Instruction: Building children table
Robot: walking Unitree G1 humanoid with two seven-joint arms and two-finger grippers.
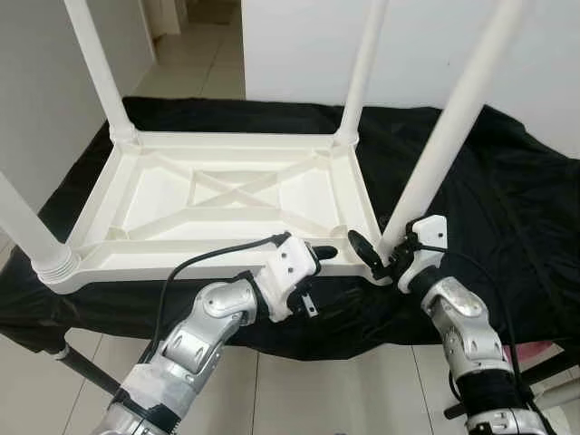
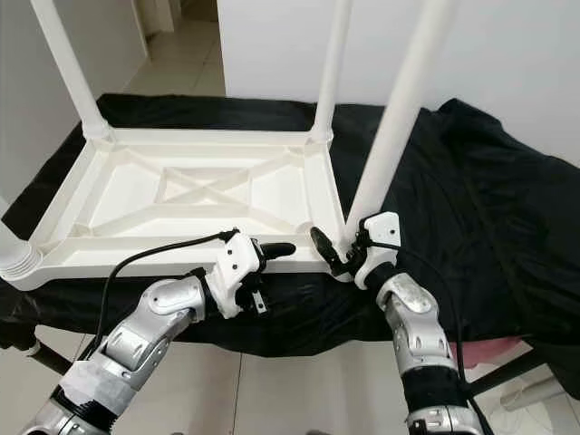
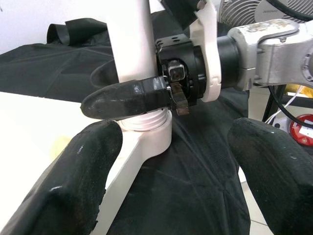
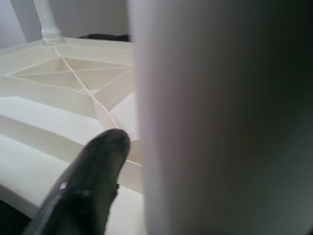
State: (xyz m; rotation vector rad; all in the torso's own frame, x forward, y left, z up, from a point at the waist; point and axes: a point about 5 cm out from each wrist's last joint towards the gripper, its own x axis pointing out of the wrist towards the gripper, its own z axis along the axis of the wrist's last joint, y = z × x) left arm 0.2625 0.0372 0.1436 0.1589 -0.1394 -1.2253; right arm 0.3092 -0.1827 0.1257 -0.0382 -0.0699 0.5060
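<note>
A white plastic children's table point(image 1: 181, 258) lies upside down on a black cloth point(image 1: 507, 199), with its legs pointing up. My right gripper point(image 1: 385, 249) is at the base of the near right leg point(image 1: 444, 136), where the leg meets the corner socket. It is open around that leg, and one black finger point(image 3: 122, 100) lies across the leg's front. My left gripper point(image 1: 319, 276) hovers open just in front of the table's near rim, a little left of that corner. It holds nothing. Its two fingers point(image 3: 73, 181) frame the socket.
The other legs stand at the far left point(image 1: 95, 63), far right point(image 1: 362, 68) and near left point(image 1: 27, 227) corners. The cloth drops off at the front edge over tiled floor point(image 1: 344, 390). A dark metal bar point(image 1: 86, 367) sits low left, and a white wall lies behind.
</note>
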